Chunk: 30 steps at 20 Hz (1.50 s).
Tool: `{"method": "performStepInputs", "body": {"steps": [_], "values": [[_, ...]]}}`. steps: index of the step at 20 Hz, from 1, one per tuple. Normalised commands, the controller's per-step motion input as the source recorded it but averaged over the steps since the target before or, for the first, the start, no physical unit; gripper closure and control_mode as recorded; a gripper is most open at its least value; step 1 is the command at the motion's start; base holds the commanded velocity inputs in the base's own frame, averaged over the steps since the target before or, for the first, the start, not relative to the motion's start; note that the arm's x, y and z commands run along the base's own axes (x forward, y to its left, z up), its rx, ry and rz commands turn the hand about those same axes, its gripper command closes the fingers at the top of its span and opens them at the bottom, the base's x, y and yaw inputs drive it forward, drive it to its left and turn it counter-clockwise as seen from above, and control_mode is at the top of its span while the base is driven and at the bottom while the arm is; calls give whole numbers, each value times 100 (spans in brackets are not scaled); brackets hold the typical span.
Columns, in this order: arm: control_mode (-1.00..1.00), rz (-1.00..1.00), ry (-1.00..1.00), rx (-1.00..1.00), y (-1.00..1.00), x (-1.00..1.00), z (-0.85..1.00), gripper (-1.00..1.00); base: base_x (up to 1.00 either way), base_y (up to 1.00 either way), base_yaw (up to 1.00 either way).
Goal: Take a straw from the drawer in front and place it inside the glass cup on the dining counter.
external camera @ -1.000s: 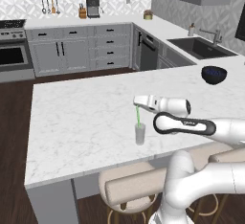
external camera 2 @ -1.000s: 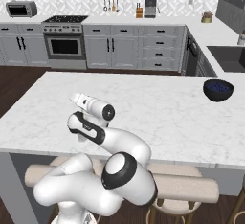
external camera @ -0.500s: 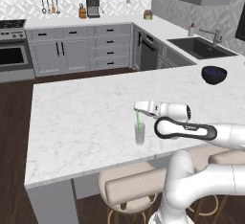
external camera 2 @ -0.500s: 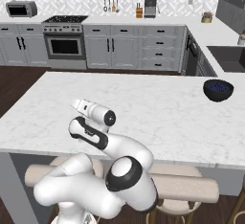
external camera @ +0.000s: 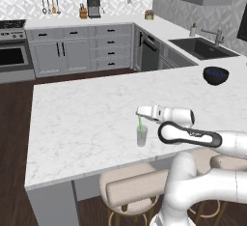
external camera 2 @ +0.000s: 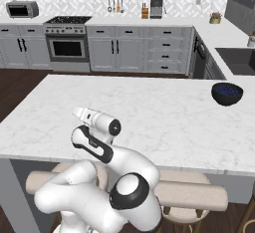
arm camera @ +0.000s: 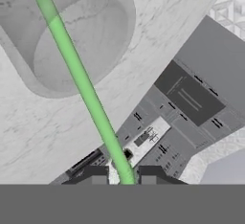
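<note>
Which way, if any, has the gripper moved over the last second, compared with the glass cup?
Yes. In the left base view, the gripper has come slightly down toward the glass cup, which stays in place on the dining counter.

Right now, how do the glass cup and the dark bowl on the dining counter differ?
The glass cup is clear and small; the dark bowl is opaque dark blue and wider. The cup stands near the counter's front edge, beside the robot's hand, with the green straw in it; the bowl sits far off, toward the sink side. Both stand upright on the dining counter.
</note>
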Motion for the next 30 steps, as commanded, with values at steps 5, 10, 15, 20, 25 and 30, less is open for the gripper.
{"method": "performStepInputs", "body": {"steps": [5,10,15,20,25,30], "values": [[-100,0,0,0,-6,10,-4,-100,0,0,0],[-100,0,0,0,-7,-3,0,-100,0,0,0],[-100,0,-5,0,-6,-23,3,-100,0,0,0],[-100,0,-6,0,-6,-27,23,-100,0,0,0],[-100,0,0,-9,-19,-18,37,-100,0,0,0],[-100,0,0,-10,-18,-61,84,-100,0,0,0]]}}
